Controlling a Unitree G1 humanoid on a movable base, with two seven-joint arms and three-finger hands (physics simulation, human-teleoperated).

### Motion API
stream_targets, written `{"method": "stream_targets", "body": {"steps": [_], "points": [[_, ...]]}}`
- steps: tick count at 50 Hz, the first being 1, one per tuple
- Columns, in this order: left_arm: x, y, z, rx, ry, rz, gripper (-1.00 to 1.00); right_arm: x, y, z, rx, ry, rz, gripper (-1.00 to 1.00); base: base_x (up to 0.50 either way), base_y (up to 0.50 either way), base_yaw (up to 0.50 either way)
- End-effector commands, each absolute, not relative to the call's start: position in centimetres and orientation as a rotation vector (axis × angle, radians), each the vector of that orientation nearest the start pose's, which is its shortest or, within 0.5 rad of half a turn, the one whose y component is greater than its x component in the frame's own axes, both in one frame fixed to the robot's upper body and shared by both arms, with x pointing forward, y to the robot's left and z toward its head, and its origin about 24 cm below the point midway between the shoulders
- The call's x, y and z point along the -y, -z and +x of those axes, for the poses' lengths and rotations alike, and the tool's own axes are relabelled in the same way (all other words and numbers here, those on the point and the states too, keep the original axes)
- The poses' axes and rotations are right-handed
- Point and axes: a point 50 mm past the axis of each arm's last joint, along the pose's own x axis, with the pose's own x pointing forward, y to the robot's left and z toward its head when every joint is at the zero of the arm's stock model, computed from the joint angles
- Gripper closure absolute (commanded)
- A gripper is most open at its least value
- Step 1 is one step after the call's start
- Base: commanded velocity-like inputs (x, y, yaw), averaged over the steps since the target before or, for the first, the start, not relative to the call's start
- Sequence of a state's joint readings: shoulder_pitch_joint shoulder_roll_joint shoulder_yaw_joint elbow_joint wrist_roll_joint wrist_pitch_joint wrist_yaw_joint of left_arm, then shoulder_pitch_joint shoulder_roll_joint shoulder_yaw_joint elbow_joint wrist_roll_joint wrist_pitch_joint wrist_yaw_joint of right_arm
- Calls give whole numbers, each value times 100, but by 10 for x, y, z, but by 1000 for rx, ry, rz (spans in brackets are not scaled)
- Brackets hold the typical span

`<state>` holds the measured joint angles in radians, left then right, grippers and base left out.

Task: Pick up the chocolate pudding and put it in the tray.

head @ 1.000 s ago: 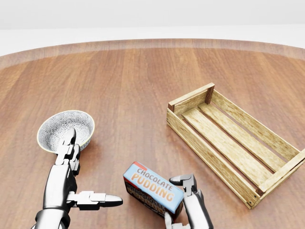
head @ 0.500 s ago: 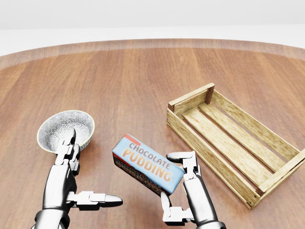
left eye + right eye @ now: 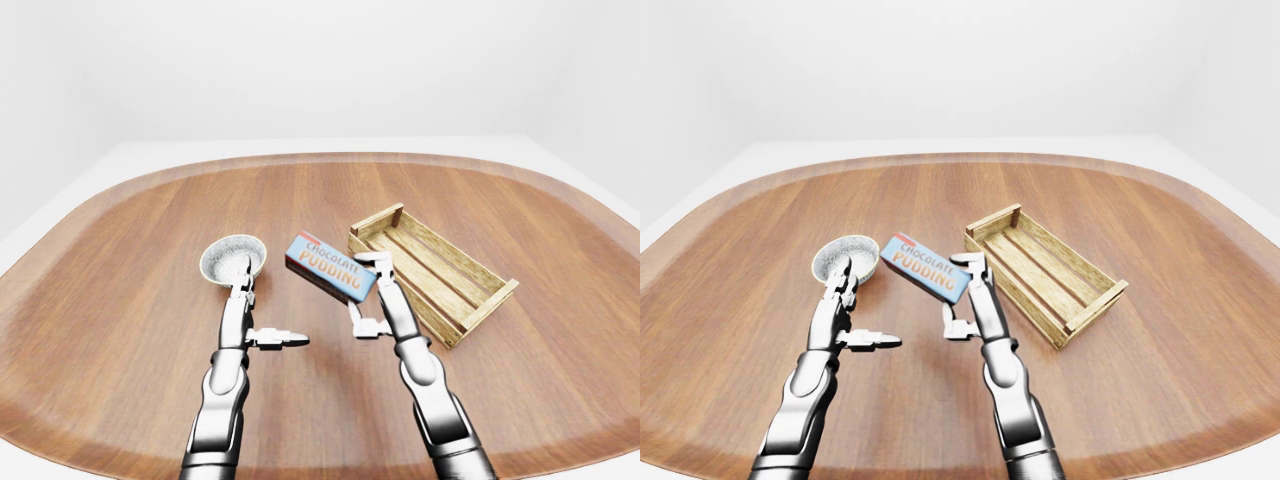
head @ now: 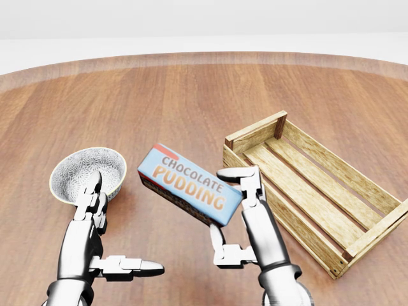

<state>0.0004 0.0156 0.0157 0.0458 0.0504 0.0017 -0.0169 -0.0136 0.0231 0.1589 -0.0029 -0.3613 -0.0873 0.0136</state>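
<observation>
The chocolate pudding box (image 4: 189, 183) is hanging clear of the table (image 4: 191, 95), its long axis tilting down toward the head view's right. The right hand (image 4: 245, 220) is pinching it at that lower end, one finger over the top edge, thumb underneath. The wooden crate tray (image 4: 306, 185) is lying just to the right, so the carry looks short. The eye views are showing the gap under the box no better. The left hand (image 4: 95, 239) is idling with fingers spread, beside the patterned bowl (image 4: 83, 167).

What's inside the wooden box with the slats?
Nothing shows inside the slatted wooden tray, only its bare plank floor. The near wall hides a thin strip of that floor. The blue chocolate pudding box is outside, in the right hand.
</observation>
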Motion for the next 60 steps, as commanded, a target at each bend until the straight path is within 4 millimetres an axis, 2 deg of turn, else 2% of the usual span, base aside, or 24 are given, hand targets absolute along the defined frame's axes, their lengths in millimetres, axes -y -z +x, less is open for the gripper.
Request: {"method": "stream_targets", "body": {"steps": [1,3,5,7,10,16,17,20,32,43,50,60], "points": [[-155,-32,254,-35,9,50,-100,100,-83,279,234,-175,-332,100,0,0,0],[-155,-32,254,-35,8,49,-100,100,-85,283,238,-173,-334,100,0,0,0],[-155,-33,254,-35,9,49,-100,101,-74,289,189,-162,-346,100,0,0,0],[-155,-33,254,-36,8,49,-100,99,-87,294,236,-168,-350,100,0,0,0],[-155,-33,254,-36,8,48,-100,99,-90,303,237,-161,-355,100,0,0,0],[-155,-32,254,-36,8,46,-100,98,-106,333,246,-152,-356,100,0,0,0],[-156,-32,254,-37,8,48,-100,98,-106,334,246,-152,-356,100,0,0,0],[-155,-32,255,-37,10,46,-100,99,-107,355,193,-140,-351,100,0,0,0],[-155,-33,254,-38,15,46,-100,103,-121,396,83,-88,-378,100,0,0,0],[-155,-33,254,-41,21,46,-100,105,-132,412,19,-48,-456,100,0,0,0],[-154,-32,254,-43,24,46,-100,106,-158,421,51,-32,-445,100,0,0,0],[-154,-31,255,-45,26,45,-100,107,-174,425,73,-15,-455,100,0,0,0]]}}
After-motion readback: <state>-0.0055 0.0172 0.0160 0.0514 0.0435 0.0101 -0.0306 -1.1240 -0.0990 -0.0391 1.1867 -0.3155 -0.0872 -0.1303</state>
